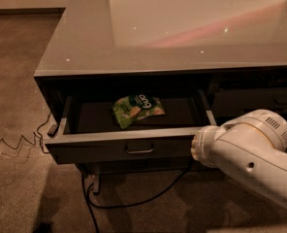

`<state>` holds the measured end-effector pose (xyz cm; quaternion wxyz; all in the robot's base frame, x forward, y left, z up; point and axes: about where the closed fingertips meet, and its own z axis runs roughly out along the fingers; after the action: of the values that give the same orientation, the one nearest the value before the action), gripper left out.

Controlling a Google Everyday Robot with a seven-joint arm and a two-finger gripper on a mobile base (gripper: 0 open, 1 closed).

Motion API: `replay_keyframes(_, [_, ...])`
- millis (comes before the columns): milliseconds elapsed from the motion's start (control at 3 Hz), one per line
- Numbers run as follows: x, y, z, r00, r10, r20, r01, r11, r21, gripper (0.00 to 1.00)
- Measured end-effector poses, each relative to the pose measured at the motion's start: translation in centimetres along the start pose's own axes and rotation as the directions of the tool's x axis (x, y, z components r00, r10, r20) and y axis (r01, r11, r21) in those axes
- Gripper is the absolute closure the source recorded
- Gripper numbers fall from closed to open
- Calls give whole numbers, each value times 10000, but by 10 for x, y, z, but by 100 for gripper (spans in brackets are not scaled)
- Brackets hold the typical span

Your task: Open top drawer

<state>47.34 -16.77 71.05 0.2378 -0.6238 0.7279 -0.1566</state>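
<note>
Gripper (197, 147) sits at the tip of the white arm (252, 154), at the right end of the top drawer's front panel and level with it. Whether it touches the panel cannot be told, since the arm's casing covers it, but it is open.

Top drawer (100, 147): stands open, drawn out from under the glossy grey cabinet top (182, 33), its dark floor exposed. Its small metal pull (139, 150) is at the centre of the front panel, left of the gripper and clear of it.

Contents: one green snack bag (137, 110) lies flat on the drawer's floor, near the middle and slightly tilted, well behind the front panel.

Surroundings, taken from the drawer: to its right, a shut dark drawer (252, 101) in the same cabinet, partly behind the arm. Below it, a black cable (134, 200) curves across the carpet (17, 188). To its left, a thin wire (12, 142) zigzags over the carpet towards the drawer's left corner.
</note>
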Motion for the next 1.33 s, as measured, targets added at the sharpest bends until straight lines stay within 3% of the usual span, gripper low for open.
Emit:
replay_keyframes(333, [-3,-8,1,9987,281,428,-289,9994,195,12])
replay_keyframes(667, [-14,-14,5,9957,340,861,-364,9990,269,0])
replay_keyframes(1333, [-29,-20,27,9847,553,1653,-558,9984,-19,0])
